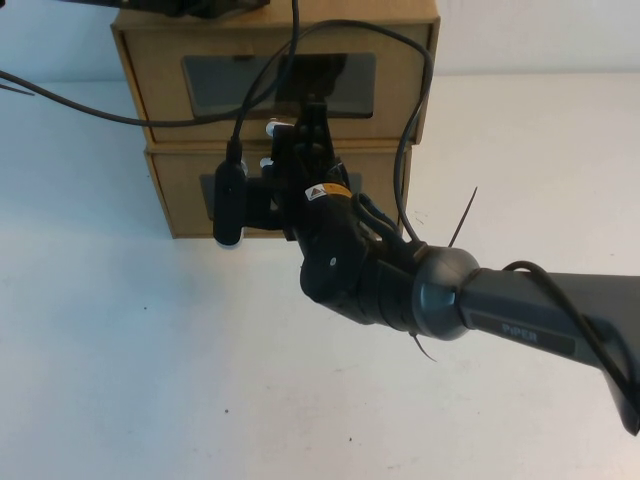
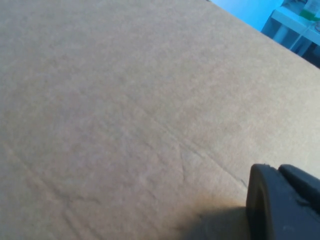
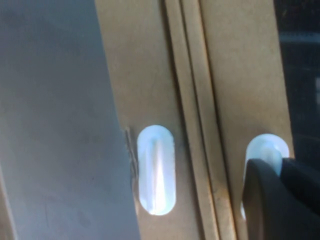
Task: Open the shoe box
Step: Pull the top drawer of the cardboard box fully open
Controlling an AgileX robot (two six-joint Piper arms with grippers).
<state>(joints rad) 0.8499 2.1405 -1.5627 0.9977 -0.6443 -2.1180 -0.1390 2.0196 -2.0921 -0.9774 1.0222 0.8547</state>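
Two cardboard shoe boxes are stacked at the back of the table, the upper box on the lower box, each with a dark window in its front. Small white handles sit near the seam between them. My right gripper is pressed against the box fronts at that seam. In the right wrist view one white handle is free, and my right gripper is shut on the other white handle. My left gripper rests over the upper box's plain cardboard top.
The white table spreads out in front of the boxes. Black cables loop across the upper box's front. The right arm stretches in from the lower right. A dark part of the left arm shows above the upper box.
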